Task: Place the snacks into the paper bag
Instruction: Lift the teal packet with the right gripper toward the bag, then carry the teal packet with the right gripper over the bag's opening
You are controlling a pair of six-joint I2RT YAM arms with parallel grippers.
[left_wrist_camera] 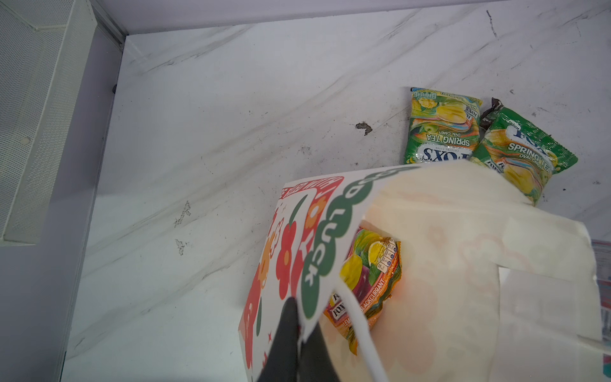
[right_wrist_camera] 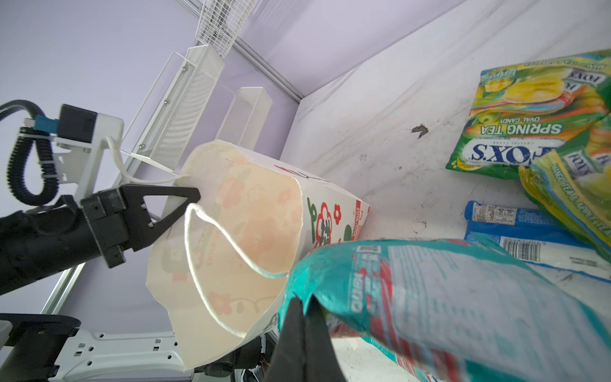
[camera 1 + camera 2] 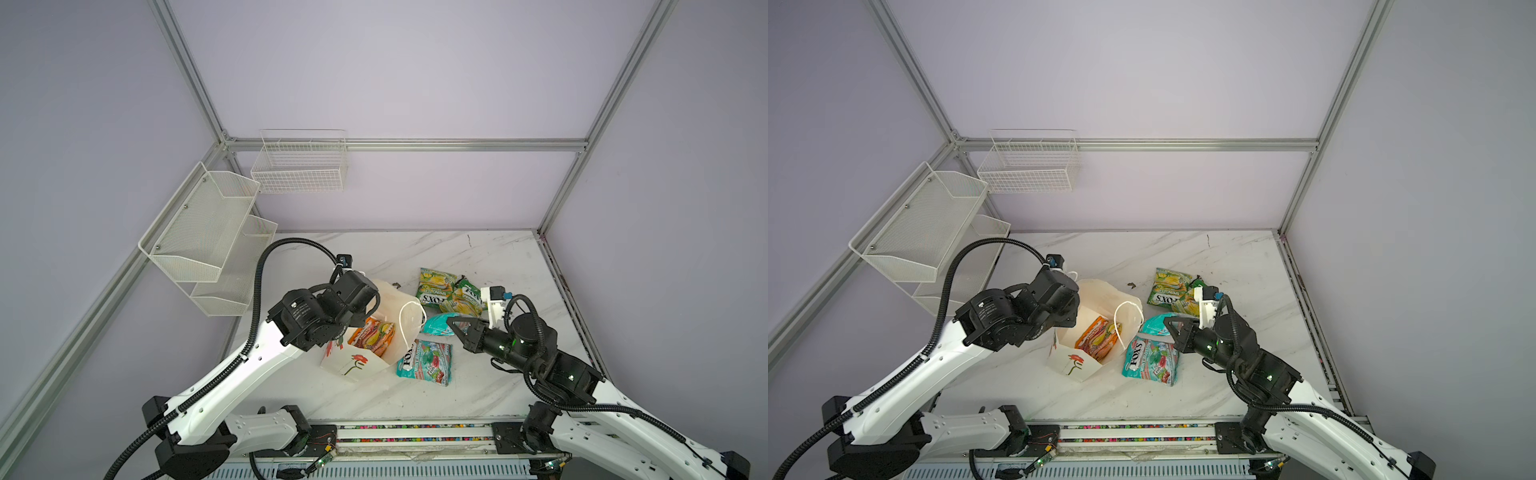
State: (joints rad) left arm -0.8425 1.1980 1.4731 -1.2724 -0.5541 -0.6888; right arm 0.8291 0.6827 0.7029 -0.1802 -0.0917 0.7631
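Two grips we see: the left end effector (image 1: 299,320) pinches the paper bag (image 3: 357,368) rim mid-frame. The right end effector (image 2: 305,304) pinches a teal packet (image 2: 429,291).

Paper bag (image 3: 355,368) mouth: open toward the right; obstructions: cord handle (image 3: 400,324) looped across it, orange packet (image 3: 374,336) inside, left gripper (image 1: 299,317) on its rim; table (image 3: 415,253) behind unoccupied.

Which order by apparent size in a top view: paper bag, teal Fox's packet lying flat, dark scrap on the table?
Largest: paper bag.
Then: teal Fox's packet lying flat.
Smallest by far: dark scrap.
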